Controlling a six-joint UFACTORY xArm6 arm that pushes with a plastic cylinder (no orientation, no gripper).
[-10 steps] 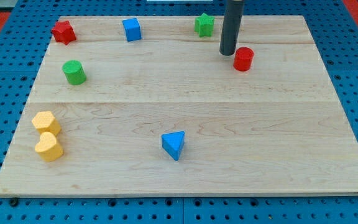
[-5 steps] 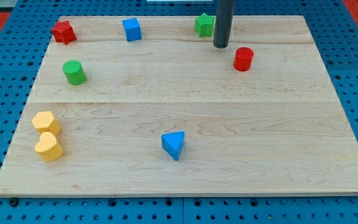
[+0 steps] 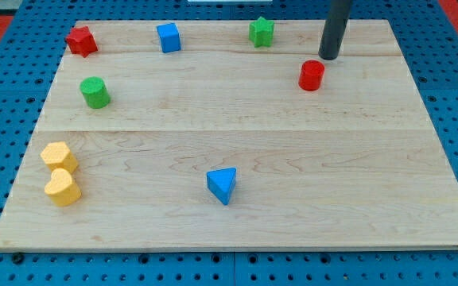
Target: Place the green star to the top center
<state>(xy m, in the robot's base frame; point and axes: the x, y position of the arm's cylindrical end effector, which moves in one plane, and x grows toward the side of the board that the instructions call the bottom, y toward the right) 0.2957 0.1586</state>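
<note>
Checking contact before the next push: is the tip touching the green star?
No: my tip stands well to the view's right of the green star, just above the red cylinder.

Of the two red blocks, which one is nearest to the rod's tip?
The red cylinder, just below my tip. The red star sits far away at the view's top left corner.

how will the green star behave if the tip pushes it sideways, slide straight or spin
The green star looks like a small rigid block lying flat on the smooth wooden board, so it would probably slide rather than tip. Its points make contact uneven, so an off-centre push would likely spin it. My tip is off to its right, nearer the red cylinder, touching neither.
</note>
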